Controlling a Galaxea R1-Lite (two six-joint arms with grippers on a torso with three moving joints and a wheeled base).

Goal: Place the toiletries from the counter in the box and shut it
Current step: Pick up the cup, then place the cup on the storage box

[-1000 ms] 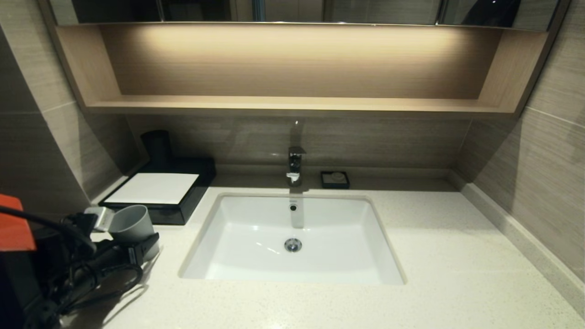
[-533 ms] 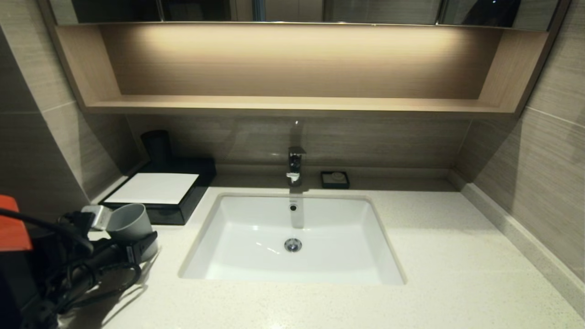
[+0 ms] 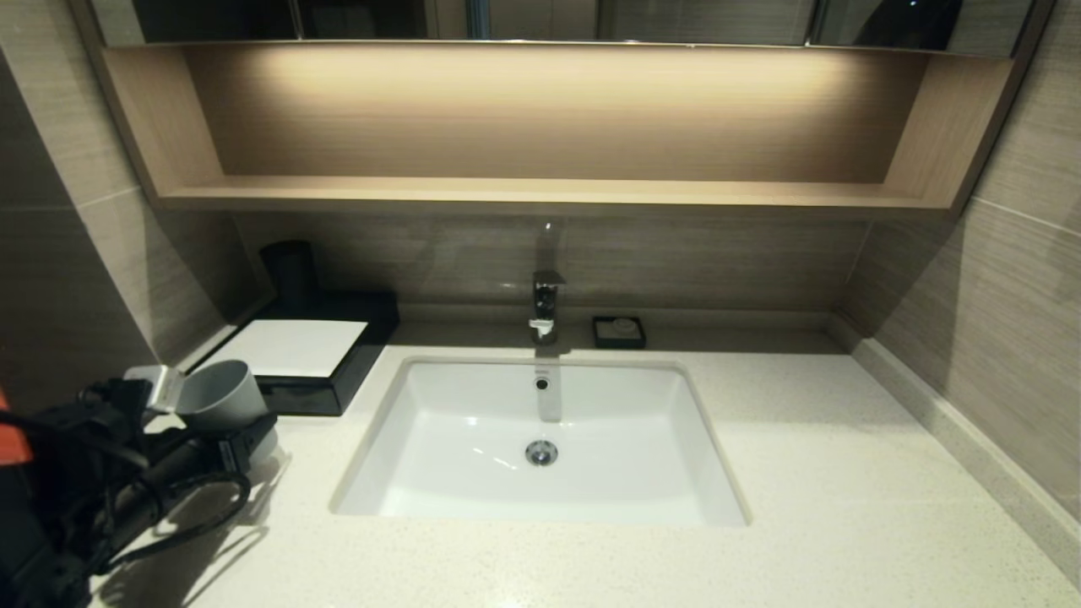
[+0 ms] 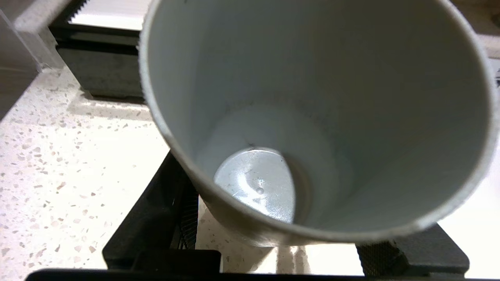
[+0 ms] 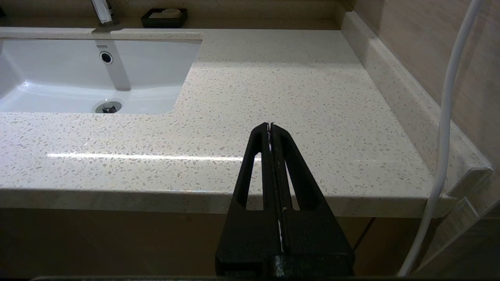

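1. Right now your left gripper sits at the left edge of the worktop, its fingers clamped on the grey cup: one black finger runs along each side of the cup wall in the left wrist view, and the cup's mouth faces the camera with its inside bare.
2. You'll find the black box just beyond the cup, against the left wall at the back corner, its white top panel facing up and its front flush. It lies ahead of your left fingers, near but not touching them.
3. Your right gripper hangs off the front edge of the worktop on the right side, fingers pressed together on nothing, well apart from the box.
4. You cannot see any toiletry packets in any view.
5. Between the two grippers lies the white sink, with the tap and a small black soap dish behind it.
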